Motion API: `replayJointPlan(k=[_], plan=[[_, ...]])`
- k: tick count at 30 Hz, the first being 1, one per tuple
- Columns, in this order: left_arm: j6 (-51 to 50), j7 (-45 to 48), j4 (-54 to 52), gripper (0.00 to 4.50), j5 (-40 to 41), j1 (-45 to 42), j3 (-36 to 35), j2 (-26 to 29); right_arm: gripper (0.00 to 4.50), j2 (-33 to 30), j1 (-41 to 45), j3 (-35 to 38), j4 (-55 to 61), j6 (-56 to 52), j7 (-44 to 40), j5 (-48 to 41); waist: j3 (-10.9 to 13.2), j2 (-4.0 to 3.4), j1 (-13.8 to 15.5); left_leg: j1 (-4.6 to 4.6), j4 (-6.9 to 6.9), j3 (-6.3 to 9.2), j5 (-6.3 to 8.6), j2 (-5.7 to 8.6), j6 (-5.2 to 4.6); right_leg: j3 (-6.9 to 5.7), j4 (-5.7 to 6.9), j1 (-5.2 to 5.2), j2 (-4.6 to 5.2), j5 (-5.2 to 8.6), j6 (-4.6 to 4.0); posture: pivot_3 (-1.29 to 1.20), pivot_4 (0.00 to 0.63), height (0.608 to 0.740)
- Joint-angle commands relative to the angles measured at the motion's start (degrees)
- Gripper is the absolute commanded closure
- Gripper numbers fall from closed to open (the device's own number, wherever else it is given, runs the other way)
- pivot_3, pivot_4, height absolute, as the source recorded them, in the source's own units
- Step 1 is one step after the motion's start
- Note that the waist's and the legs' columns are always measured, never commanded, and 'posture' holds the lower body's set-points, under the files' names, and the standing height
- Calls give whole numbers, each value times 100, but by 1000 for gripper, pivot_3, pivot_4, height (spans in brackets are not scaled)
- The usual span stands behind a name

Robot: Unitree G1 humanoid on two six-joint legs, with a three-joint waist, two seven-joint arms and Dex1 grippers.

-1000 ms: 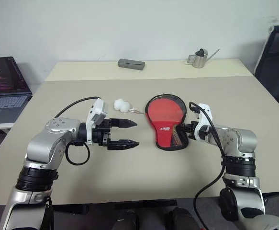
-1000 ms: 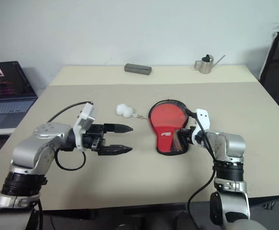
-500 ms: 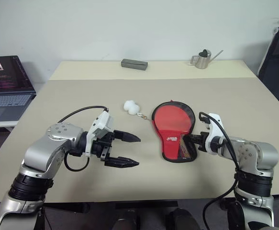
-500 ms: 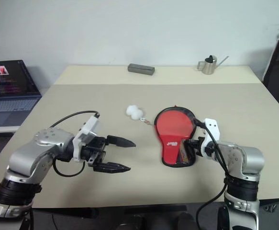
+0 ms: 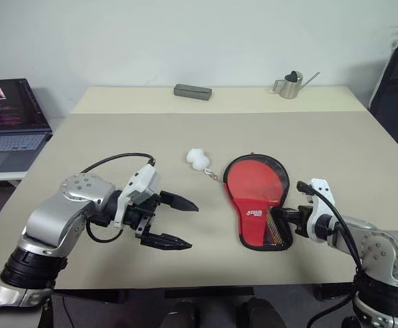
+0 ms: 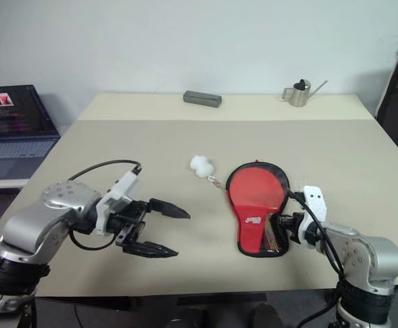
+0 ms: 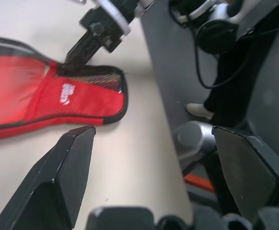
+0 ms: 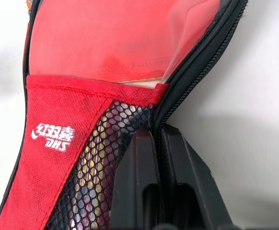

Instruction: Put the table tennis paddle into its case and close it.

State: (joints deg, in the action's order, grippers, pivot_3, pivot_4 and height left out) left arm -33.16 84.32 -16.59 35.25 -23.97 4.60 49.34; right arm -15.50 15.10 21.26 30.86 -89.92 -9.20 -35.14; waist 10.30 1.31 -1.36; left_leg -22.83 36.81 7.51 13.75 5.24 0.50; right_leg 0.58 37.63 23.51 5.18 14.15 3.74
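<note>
Lying flat on the beige counter (image 5: 117, 130): black fabric case (image 5: 259, 201), red panel, mesh pocket; fluffy white pompom (image 5: 198, 158) | right pincer (image 5: 285, 216) pinched together at mesh edge | left pincer (image 5: 175, 222) spread wide, empty

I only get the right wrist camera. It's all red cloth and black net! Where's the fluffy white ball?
Observer: The pompom lies on the table, just past the round end of the case, on the robot's left of it.
Operator: What's the other arm doing?
Observer: The left end effector hovers open, left of the case, touching nothing.
Operator: Is anything else on the table?
Observer: A grey box and a small metal watering can stand at the far edge.
</note>
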Motion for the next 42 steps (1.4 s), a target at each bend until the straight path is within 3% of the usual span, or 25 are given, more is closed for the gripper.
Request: replayJointPlan(k=[1,10,20,30,42], plan=[[-12,145,-300,231,150,89,0,130,4492,9,-456,12,239,-258,265,-542,0,0,0,0,-1,2,0,-1,0,2,0,0,0,2,-1,0,150,740],[60,119,-371,231,158,234,-12,224,4492,-313,-898,167,463,-258,915,-1714,0,0,0,3,-3,3,2,-3,-2,-2,0,-6,0,8,-2,0,150,740],[58,61,-482,231,191,406,-43,263,4492,-1136,-1138,403,250,-258,1315,-2630,0,0,79,3,-2,8,7,-3,-11,-10,-19,-23,2,10,1,0,150,740],[74,58,-464,231,172,389,-17,251,4492,-1497,-1406,523,216,-258,1541,-3091,-1,0,160,-2,-3,7,19,-2,-30,-26,-56,-35,3,8,8,0,150,740],[142,51,-408,231,134,414,-29,247,4492,-1405,-1186,442,159,-258,1712,-3113,-1,1,169,-1,-1,3,23,-2,-33,-23,-58,-35,4,10,11,0,150,740]])
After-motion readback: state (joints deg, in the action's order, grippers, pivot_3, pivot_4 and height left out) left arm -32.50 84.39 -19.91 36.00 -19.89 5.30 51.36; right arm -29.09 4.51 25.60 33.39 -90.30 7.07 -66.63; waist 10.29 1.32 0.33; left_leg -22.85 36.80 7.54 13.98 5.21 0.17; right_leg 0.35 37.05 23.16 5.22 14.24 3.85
